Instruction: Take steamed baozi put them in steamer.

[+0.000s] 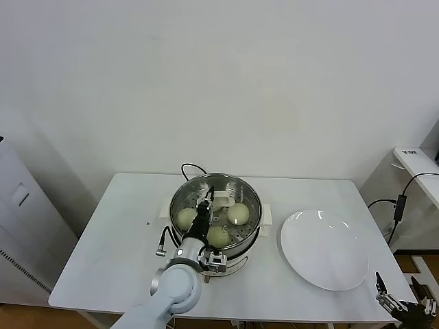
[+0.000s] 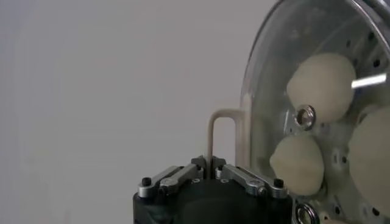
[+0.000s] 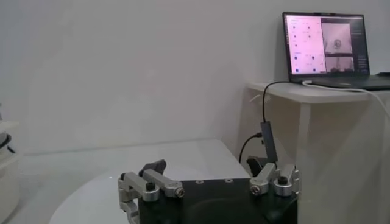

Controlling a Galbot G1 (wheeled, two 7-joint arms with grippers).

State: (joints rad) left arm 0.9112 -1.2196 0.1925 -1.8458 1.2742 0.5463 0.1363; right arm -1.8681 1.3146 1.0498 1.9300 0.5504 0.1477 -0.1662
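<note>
The steamer (image 1: 180, 199), a shiny steel pot on a white base, stands mid-table. Four pale baozi lie on its perforated tray: one on the left (image 1: 186, 218), one on the right (image 1: 238, 213), one at the front and one at the back. My left gripper (image 1: 210, 197) reaches over the pot and is shut on the white handle (image 1: 221, 199) of the glass lid. In the left wrist view the left gripper (image 2: 211, 162) pinches one leg of the handle (image 2: 223, 115). Baozi (image 2: 321, 85) show through the lid (image 2: 259, 91). Whether the lid rests on the rim I cannot tell. My right gripper (image 1: 405, 306) hangs open off the table's front right corner.
A flat white plate (image 1: 322, 248) lies bare to the right of the steamer. A black cord (image 1: 192, 166) runs behind the pot. In the right wrist view the right gripper (image 3: 207, 171) faces the plate (image 3: 91, 195), with a laptop (image 3: 326, 39) on a side table beyond.
</note>
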